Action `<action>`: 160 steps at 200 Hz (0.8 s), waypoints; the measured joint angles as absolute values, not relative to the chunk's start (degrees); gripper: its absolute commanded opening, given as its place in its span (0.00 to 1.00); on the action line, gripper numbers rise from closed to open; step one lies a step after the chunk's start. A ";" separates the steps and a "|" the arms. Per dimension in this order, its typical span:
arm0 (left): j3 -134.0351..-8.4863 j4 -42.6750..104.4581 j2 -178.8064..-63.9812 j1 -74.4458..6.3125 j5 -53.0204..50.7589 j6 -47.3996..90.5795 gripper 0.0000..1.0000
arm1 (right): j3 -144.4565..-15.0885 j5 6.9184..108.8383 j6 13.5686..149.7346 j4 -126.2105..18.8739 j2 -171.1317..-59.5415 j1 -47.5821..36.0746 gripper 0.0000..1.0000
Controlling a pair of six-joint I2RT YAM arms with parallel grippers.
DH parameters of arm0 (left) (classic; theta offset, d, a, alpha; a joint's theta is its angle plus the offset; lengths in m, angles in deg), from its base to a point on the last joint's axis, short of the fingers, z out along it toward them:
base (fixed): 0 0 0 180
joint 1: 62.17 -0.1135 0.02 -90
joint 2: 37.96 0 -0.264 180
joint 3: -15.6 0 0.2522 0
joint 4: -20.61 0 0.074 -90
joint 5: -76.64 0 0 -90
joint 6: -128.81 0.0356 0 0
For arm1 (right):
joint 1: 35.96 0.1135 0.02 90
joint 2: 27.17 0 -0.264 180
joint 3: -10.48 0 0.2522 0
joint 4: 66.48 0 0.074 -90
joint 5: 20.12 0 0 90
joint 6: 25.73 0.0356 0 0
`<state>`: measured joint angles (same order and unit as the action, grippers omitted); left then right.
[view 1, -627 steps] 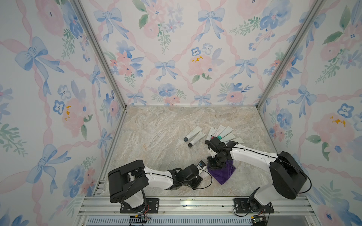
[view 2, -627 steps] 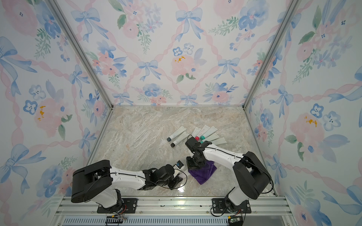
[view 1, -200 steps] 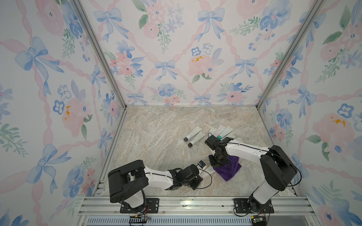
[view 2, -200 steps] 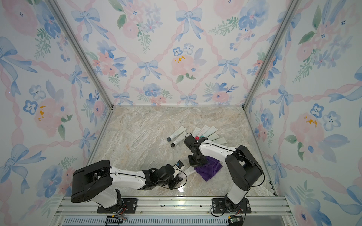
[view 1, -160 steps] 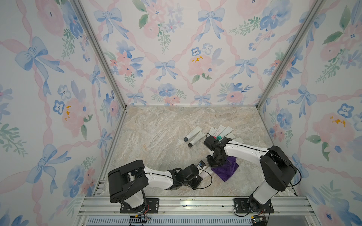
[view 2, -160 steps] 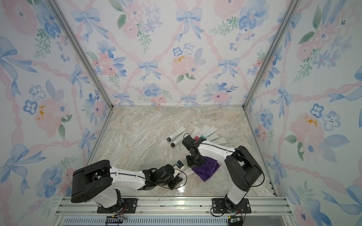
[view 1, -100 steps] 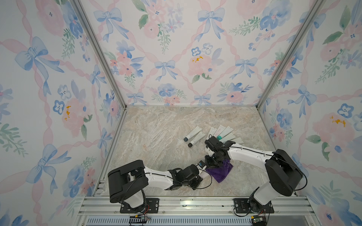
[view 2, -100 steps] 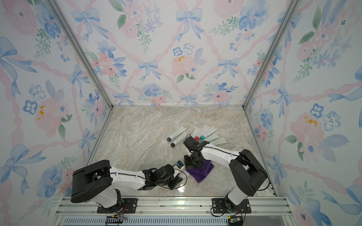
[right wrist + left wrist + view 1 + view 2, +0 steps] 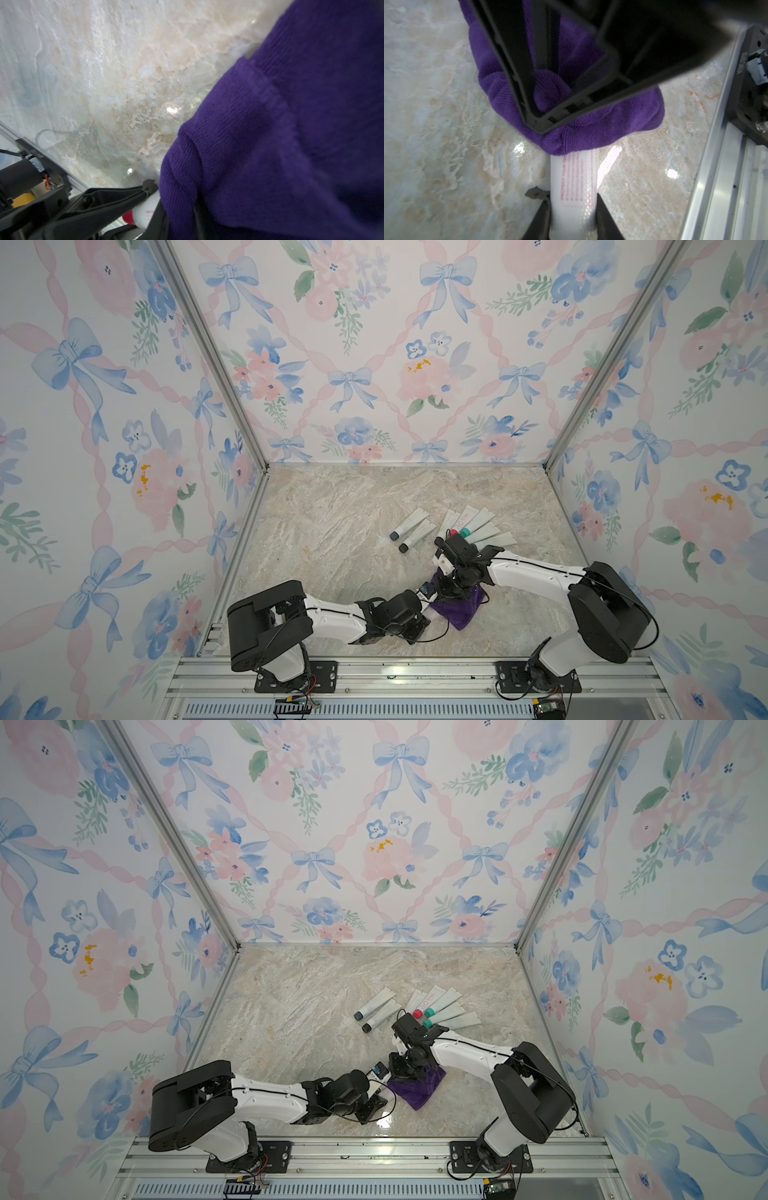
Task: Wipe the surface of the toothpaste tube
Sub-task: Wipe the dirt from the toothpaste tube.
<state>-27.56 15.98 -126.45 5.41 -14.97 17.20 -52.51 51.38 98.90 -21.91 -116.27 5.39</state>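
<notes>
Change since a second ago: the right claw (image 9: 446, 594) and its purple cloth (image 9: 459, 608) have moved down the counter towards the left claw (image 9: 572, 209); the left arm (image 9: 332, 614) has stayed in place.

- Counter (image 9: 332, 531): marbled stone, glossy, set between floral-papered walls.
- Right arm (image 9: 536, 574): white and black, reaching in from the near right corner, wrist bent down over the cloth.
- Left arm: lies low along the near edge, pointing at the cloth.
- Purple cloth: ribbed fabric, bunched. One end is pinched in the right claw, whose fingers are closed on the fold. The rest is draped over the far end of the tube and onto the counter, as both top views show (image 9: 417, 1088).
- Spare tubes: two with dark caps (image 9: 411, 529) side by side at mid-counter; a fan of several more (image 9: 478, 526) just beyond the right wrist, red and teal caps showing.
- Toothpaste tube (image 9: 574, 182): white with pink print. It is clamped between the left claw's fingers near the front edge, its far end hidden under the cloth. The top views show only part of it.
</notes>
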 measured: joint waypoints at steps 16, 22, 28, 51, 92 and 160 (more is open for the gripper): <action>-27.59 15.63 -126.67 5.41 -14.73 17.42 0.31 | -52.80 55.00 97.65 -18.61 -115.05 5.19 0.20; -27.61 15.57 -126.69 5.41 -14.73 17.53 0.31 | -52.84 56.23 97.26 -17.54 -114.74 4.99 0.20; -27.61 15.57 -126.69 5.41 -14.73 17.62 0.31 | -52.91 57.41 96.89 -16.58 -114.59 4.64 0.20; -27.61 15.57 -126.69 5.41 -14.75 17.64 0.31 | -53.02 60.66 95.60 -14.22 -114.85 2.74 0.20; -27.61 15.57 -126.69 5.41 -14.75 17.64 0.31 | -54.15 60.99 95.18 -13.32 -116.71 3.14 0.20; -27.61 15.67 -126.69 5.47 -14.77 17.82 0.31 | -47.84 61.93 103.53 -21.04 -109.26 11.00 0.20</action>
<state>-27.61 15.67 -126.69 5.47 -14.77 17.82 -47.84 61.93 103.53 -21.04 -109.26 11.00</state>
